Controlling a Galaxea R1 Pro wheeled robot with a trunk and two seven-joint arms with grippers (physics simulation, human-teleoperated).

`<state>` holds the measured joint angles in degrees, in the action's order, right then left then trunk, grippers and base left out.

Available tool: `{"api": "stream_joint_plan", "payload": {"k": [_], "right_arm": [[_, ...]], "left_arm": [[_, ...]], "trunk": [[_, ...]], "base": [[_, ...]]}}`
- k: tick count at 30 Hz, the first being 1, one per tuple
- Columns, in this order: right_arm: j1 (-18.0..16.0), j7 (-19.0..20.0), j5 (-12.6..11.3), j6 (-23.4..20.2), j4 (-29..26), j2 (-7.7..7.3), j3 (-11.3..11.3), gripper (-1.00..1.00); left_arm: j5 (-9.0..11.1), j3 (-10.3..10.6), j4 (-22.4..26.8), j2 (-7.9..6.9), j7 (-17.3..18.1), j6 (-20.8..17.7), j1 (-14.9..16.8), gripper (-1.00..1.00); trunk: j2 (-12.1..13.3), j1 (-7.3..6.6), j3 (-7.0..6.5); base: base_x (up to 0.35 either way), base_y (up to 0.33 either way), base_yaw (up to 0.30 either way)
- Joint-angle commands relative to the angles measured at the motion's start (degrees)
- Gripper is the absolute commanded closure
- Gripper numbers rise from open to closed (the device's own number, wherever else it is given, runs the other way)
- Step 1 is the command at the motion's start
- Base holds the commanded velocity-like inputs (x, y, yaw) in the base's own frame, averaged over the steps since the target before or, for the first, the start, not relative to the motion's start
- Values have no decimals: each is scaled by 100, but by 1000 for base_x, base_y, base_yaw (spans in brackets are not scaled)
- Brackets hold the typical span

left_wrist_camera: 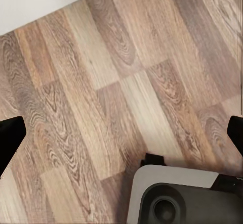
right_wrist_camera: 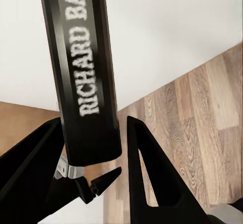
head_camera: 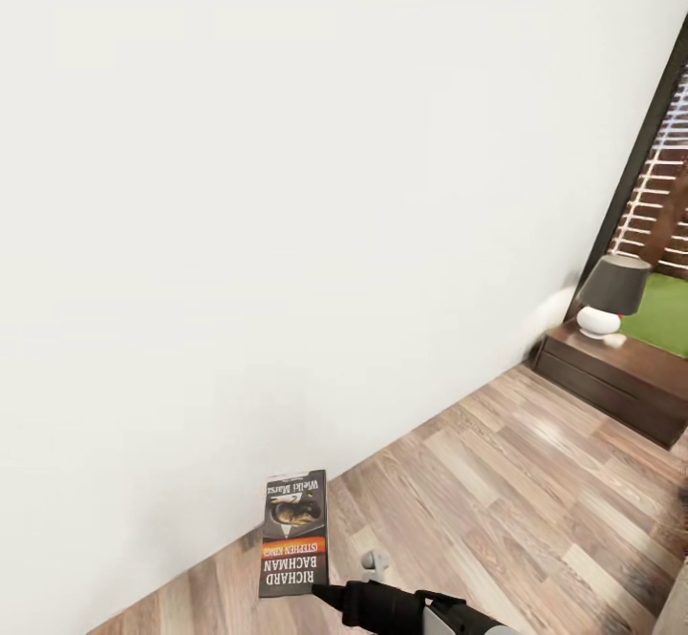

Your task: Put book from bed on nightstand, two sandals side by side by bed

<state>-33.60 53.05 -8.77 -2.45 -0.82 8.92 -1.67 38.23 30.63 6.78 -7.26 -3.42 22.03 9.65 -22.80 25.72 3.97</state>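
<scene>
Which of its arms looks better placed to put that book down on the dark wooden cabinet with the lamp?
Right, probably: the right gripper already clamps the book, while the left gripper hangs open over bare floor. The cabinet stands ahead to the right.

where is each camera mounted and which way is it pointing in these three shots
Head view: from the robot's head, looking forward and down at a white wall, the floor and a dark cabinet with a lamp; the right end effector holds the book.
Left wrist view: on the left arm, looking down along the open left end effector at floor planks and part of the robot's base.
Right wrist view: on the right arm, looking along the fingers clamping the book's spine.
Shared: head and right wrist views both show the book, wall and floor.
</scene>
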Motion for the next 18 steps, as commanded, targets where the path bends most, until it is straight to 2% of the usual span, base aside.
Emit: {"api": "stream_joint_plan", "payload": {"k": [1, 18], "right_arm": [[-7, 12, -28, -25, 3, 0, -35, 100], [-7, 14, -28, -23, 3, 1, -35, 100]], "left_arm": [[17, 48, 8, -3, -36, 12, 1, -100], [16, 52, 8, -3, -36, 13, 1, -100]], "trunk": [[-12, 7, 12], [-12, 7, 12]], "base": [[337, 0, -263], [337, 47, -270]]}}
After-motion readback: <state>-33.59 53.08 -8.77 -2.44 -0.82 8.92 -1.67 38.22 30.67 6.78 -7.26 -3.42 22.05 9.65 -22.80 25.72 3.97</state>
